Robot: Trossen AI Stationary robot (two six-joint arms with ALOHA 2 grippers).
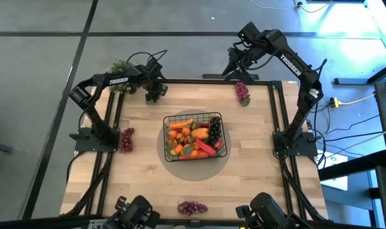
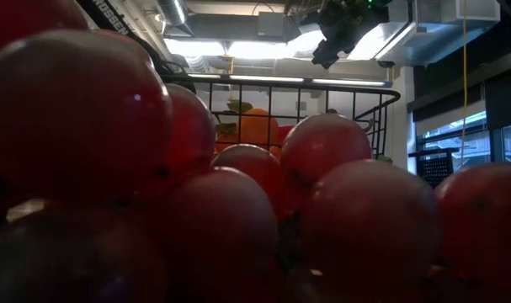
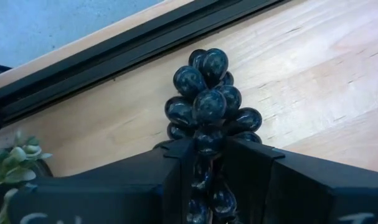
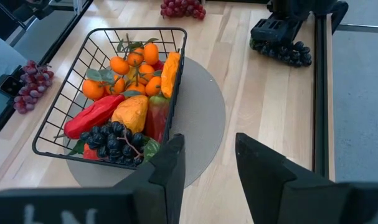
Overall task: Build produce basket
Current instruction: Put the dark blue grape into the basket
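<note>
The black wire basket (image 1: 219, 118) stands on a grey round mat in the middle of the table. It holds oranges, a red pepper, a carrot and dark grapes (image 4: 114, 142). At the far left of the table my left gripper (image 1: 153, 95) is shut on a bunch of dark grapes (image 3: 207, 102). My right gripper (image 4: 210, 162) hangs open high over the far right, past the basket, with nothing between its fingers. Red grape bunches lie on the wood at the far right (image 1: 243, 93), the left edge (image 1: 126, 140) and the near edge (image 1: 192, 207). My left gripper pinches the dark grape bunch between its two fingers, at the end nearest the wrist (image 3: 208, 142). The rest of the bunch sticks out past the fingertips. The fingers slant down from the table's left. In the right wrist view the bunch (image 4: 288, 53) seems to rest on the wood.
A leafy green plant (image 1: 119, 67) stands just off the table's far left corner, close to my left arm. Black rails (image 1: 278, 121) run along the table's edges. The near red grapes (image 2: 238, 194) fill the low view. Bare wood lies around the mat.
</note>
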